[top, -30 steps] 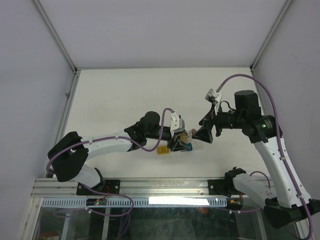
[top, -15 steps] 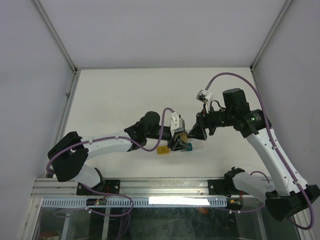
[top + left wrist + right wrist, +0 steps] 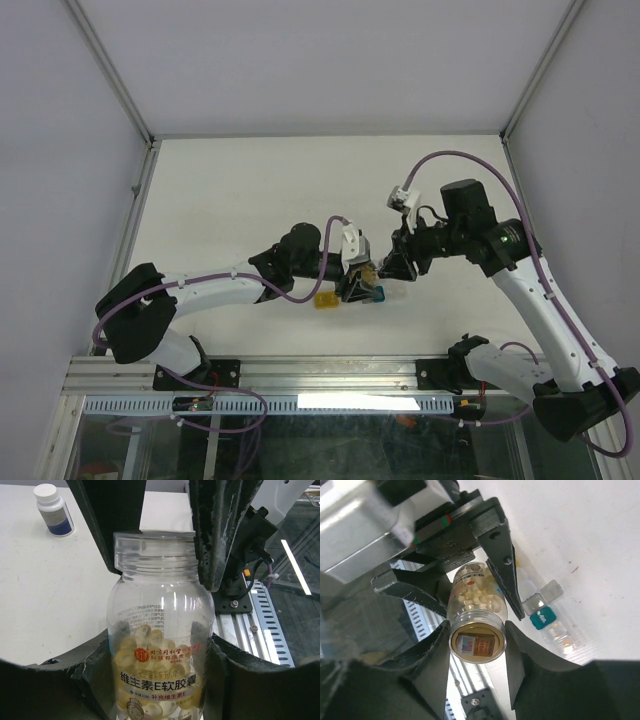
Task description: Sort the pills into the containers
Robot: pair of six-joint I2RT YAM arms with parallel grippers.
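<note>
Your right gripper (image 3: 392,268) has swung in from the right and now straddles the cap end of the bottle (image 3: 160,645), its jaws narrowed to either side of the neck. They appear to press it. Your left gripper (image 3: 355,285) pinches that one bottle round its body. The pills (image 3: 145,640) are heaped inside, too overlapped to count. Near the bottle lies the row of containers (image 3: 542,617): one teal, one yellow, the clear ones blurred and partly behind a finger. One small white bottle (image 3: 54,502) stands well beyond.

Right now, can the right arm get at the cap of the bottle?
Probably yes: the right gripper straddles the cap of the bottle held by the left gripper, with nothing between.
</note>
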